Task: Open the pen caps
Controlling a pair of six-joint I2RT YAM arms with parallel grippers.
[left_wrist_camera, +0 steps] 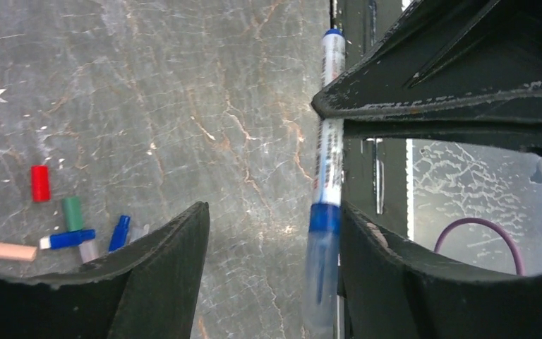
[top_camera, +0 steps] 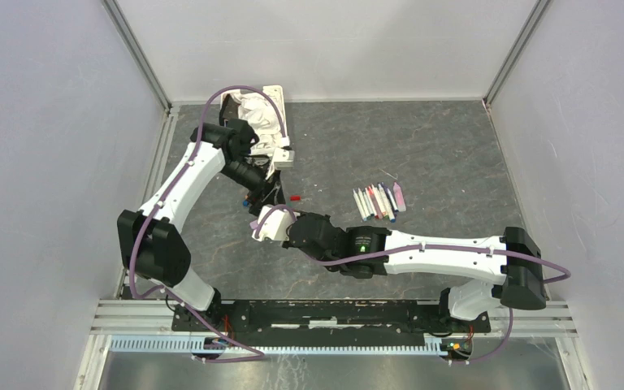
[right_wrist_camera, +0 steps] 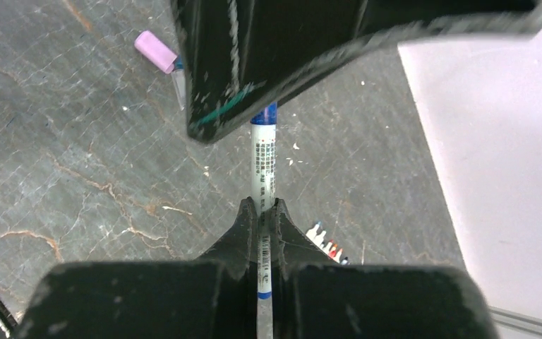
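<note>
The left gripper [left_wrist_camera: 274, 212] is standing with its jaws apart around a white pen [left_wrist_camera: 330, 152]. The pen's blue cap [left_wrist_camera: 323, 219] is lying just beside one finger [left_wrist_camera: 395, 282], perhaps touching it. The right gripper [left_wrist_camera: 328, 106] is clamping the barrel higher up. Loose caps [left_wrist_camera: 73, 212], red, green, blue and peach, are lying on the grey table [left_wrist_camera: 183, 85], well apart from the pen.

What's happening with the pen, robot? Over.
Right hand shut on pen. Left hand open around its blue cap. Nothing blocking. Over.
</note>
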